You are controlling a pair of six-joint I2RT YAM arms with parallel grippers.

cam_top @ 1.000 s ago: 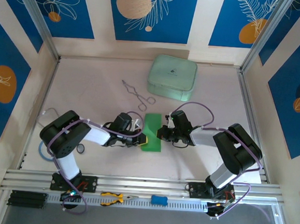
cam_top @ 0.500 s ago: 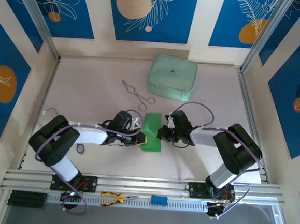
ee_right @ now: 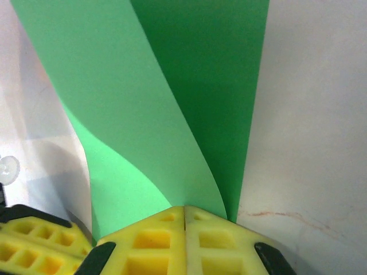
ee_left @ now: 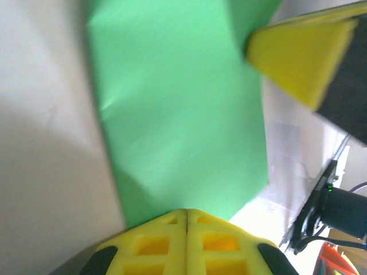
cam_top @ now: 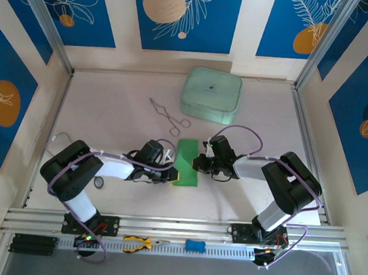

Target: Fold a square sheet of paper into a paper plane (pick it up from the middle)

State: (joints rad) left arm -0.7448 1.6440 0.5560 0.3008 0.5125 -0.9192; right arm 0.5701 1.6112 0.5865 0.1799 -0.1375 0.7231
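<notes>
The square sheet of paper is bright green and folded over into a narrow strip at the table's middle. In the right wrist view its upper layer curls up off the darker lower layer and runs into the tips of my right gripper, which is shut on it. My right gripper sits at the strip's right edge. My left gripper is at the strip's near left corner. Its yellow tips are shut, resting against the paper's edge; I cannot tell whether paper is pinched.
A pale mint-green case stands at the back. Metal tongs lie just left of it, close behind the paper. Yellow-handled pliers and a small blue object rest on the front rail.
My left gripper slid a little toward the near edge along the paper's left side and its elbow swung. The paper's raised left side now lies flatter. The right arm held still.
</notes>
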